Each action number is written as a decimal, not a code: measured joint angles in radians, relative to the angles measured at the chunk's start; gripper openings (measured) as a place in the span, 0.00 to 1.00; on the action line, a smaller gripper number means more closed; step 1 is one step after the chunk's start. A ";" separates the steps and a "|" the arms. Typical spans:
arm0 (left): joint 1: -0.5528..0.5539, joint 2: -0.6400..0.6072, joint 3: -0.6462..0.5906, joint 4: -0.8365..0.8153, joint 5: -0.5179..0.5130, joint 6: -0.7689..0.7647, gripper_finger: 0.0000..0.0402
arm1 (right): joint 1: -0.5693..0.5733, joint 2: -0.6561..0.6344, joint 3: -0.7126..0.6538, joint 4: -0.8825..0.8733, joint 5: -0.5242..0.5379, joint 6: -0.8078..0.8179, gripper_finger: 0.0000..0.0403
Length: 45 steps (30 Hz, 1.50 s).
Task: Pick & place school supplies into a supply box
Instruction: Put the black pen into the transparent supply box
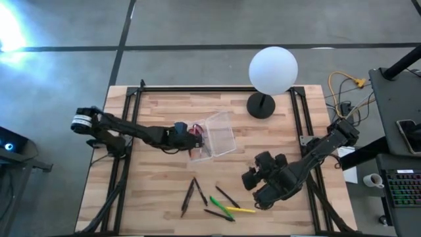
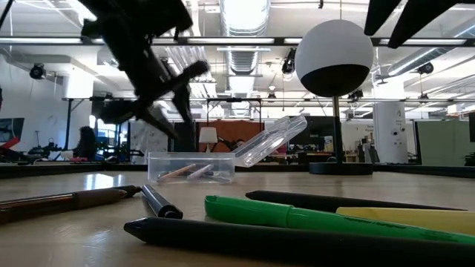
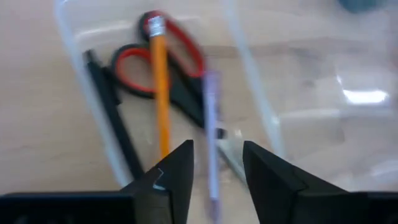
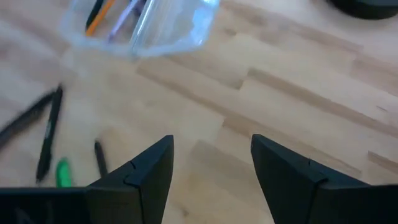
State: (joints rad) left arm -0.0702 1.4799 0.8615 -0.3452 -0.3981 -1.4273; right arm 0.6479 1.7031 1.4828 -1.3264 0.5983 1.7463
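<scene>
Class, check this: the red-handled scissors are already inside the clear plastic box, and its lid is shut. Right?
Half right. The red-handled scissors do lie inside the clear plastic box, but its hinged lid stands open, tilted up, as the low view shows.

I see a white globe lamp on its black base — far edge of my wooden table (keyboard off right).

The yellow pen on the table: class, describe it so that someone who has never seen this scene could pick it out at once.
Start at the white globe lamp at the table's far edge, then cross past the clear supply box to the loose cluster of pens near the front edge. The yellow pen lies at that cluster's right end, beside a green one; the rest are dark.
</scene>
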 joint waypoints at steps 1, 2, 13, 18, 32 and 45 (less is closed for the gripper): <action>-0.012 -0.012 0.018 -0.011 0.001 0.041 0.32 | 0.000 0.000 -0.006 0.042 -0.014 -0.052 0.51; -0.028 -0.029 0.037 -0.014 0.001 0.084 0.32 | -0.001 0.000 -0.013 0.085 -0.035 -0.107 0.51; -0.302 -0.095 0.293 -0.187 0.004 0.471 0.32 | -0.084 0.045 -0.156 0.602 -0.303 -0.393 0.51; -0.426 -0.097 0.311 -0.233 -0.055 0.473 0.32 | -0.087 0.142 -0.102 0.647 -0.375 -0.399 0.51; -0.574 -0.222 0.171 -0.255 -0.110 0.363 0.32 | -0.081 0.518 0.316 0.311 -0.416 -0.296 0.51; -0.592 -0.455 0.103 -0.249 -0.161 0.399 0.32 | -0.133 0.712 0.486 0.201 -0.516 -0.360 0.32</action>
State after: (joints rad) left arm -0.6618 1.0245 0.9643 -0.5941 -0.5588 -1.0285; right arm 0.5152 2.4154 1.9686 -1.1252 0.0824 1.3858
